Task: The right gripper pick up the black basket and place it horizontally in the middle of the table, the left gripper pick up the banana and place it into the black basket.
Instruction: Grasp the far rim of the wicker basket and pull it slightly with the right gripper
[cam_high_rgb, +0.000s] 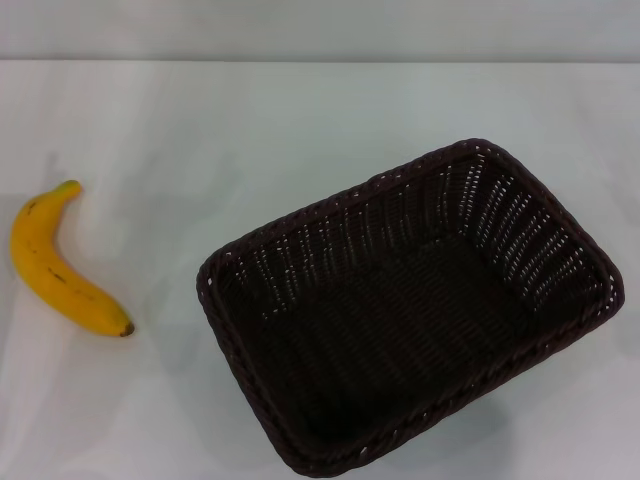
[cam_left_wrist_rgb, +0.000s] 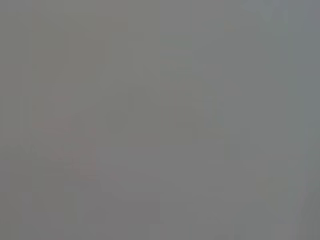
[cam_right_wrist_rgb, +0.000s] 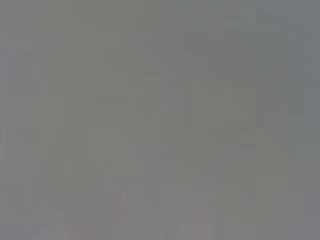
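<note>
Neither gripper appears in the head view, and both wrist views show only flat grey, so their pose and state cannot be told. The basket (cam_high_rgb: 410, 310), dark woven wicker with a braided rim, sits skewed on the smooth white table (cam_high_rgb: 300, 120), right of centre. The banana (cam_high_rgb: 60, 265), curved, yellow and brown-flecked, lies well apart at the left edge.

On the table (cam_high_rgb: 300, 110): banana (cam_high_rgb: 55, 265) at far left, lying flat, stem end toward the back, other end toward the front and the basket. Black basket (cam_high_rgb: 415, 310) right of centre and near the front edge, turned askew, well apart from the banana, nothing in it.
</note>
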